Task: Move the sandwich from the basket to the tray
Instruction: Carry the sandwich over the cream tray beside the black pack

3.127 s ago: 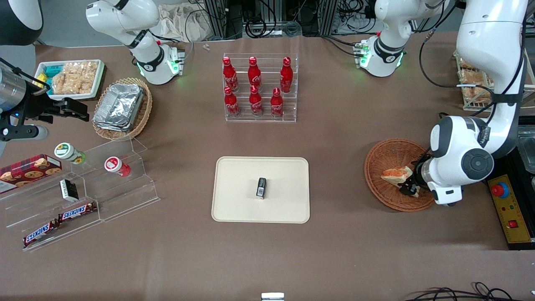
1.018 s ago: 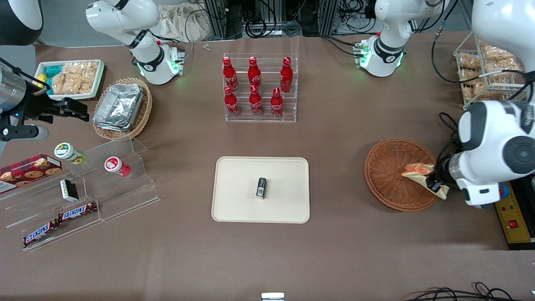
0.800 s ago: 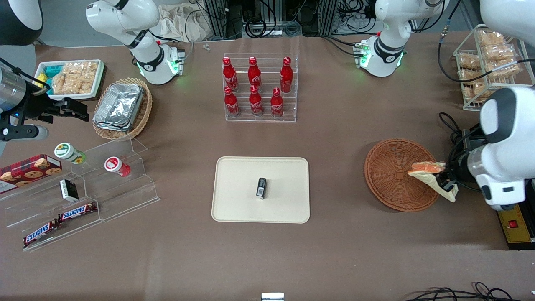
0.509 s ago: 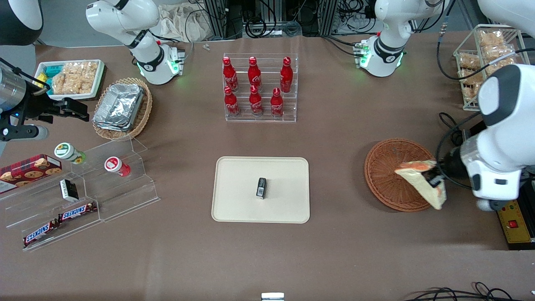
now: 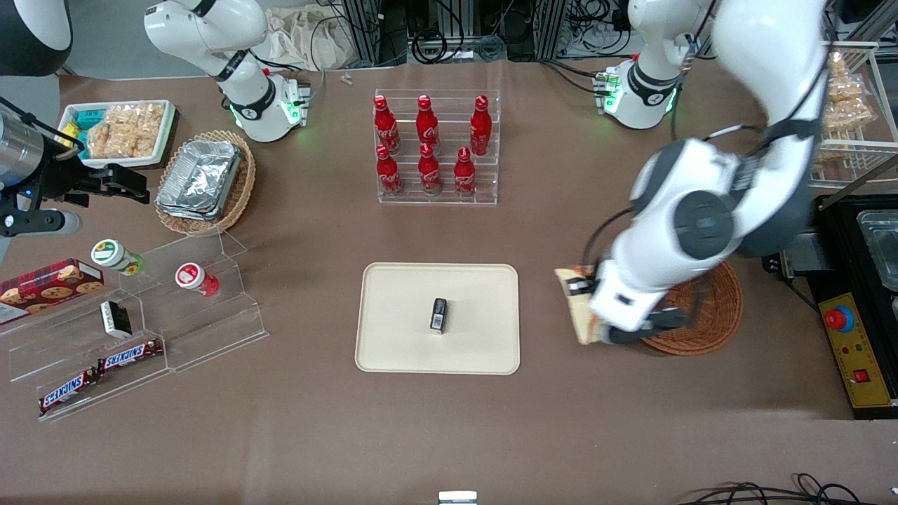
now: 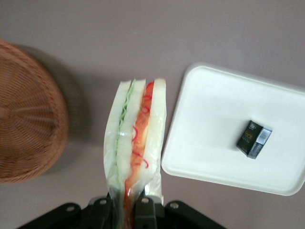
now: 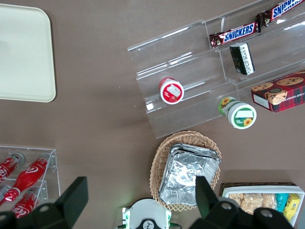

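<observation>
My gripper point(image 5: 593, 308) point(image 6: 125, 210) is shut on the sandwich point(image 5: 579, 303) point(image 6: 136, 143), a wrapped wedge of white bread with orange-red and green filling. It hangs in the air over the bare table between the reddish-brown basket point(image 5: 708, 315) point(image 6: 26, 124) and the cream tray point(image 5: 393, 351) point(image 6: 214, 124). The arm's wrist covers most of the basket in the front view. A small black box point(image 5: 438, 314) point(image 6: 254, 139) lies in the middle of the tray.
A clear rack of red bottles point(image 5: 435, 147) stands farther from the front camera than the tray. A wire rack of snack bags point(image 5: 845, 105) and a yellow control box point(image 5: 852, 351) sit at the working arm's end. Clear shelves with candy bars point(image 5: 133, 322) lie toward the parked arm's end.
The gripper lifted the sandwich out of the basket, swung out past the basket's rim, then carried it across the basket toward the tray. The basket now holds nothing.
</observation>
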